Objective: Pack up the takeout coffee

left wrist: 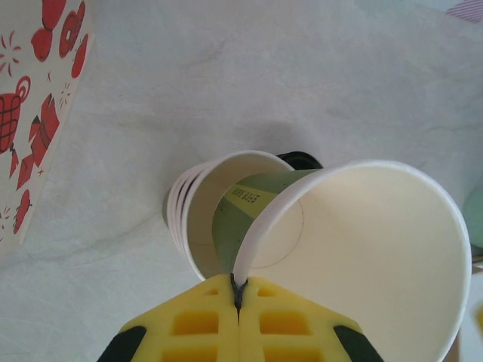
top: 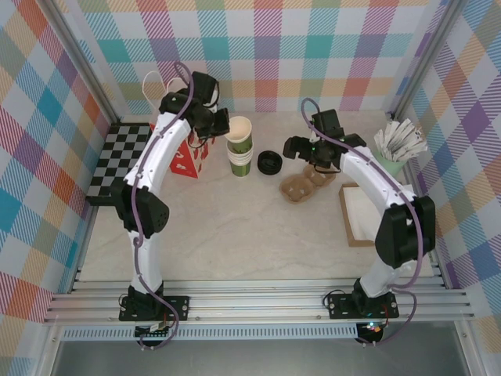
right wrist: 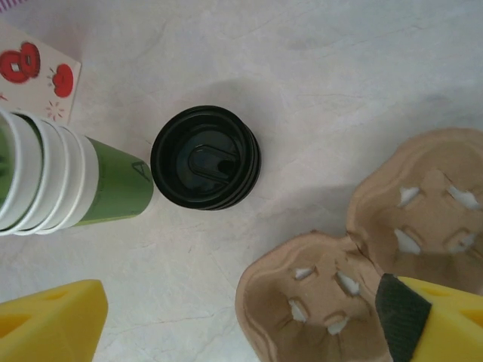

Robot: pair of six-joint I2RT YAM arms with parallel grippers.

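Left wrist: our left hand (left wrist: 238,296) is pinched shut on the rim of the green cup (left wrist: 362,249), tilted into the stack (left wrist: 189,207); its pale print is unreadable. Our right hand (right wrist: 230,317) gapes empty, a black lid (right wrist: 205,157) at its twelve o'clock.

Bright even light, soft shadows, sharp focus

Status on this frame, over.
Left tool shut on rim of lidless green cup, partly out of stack. Right tool open near black lid. Nothing blocking.
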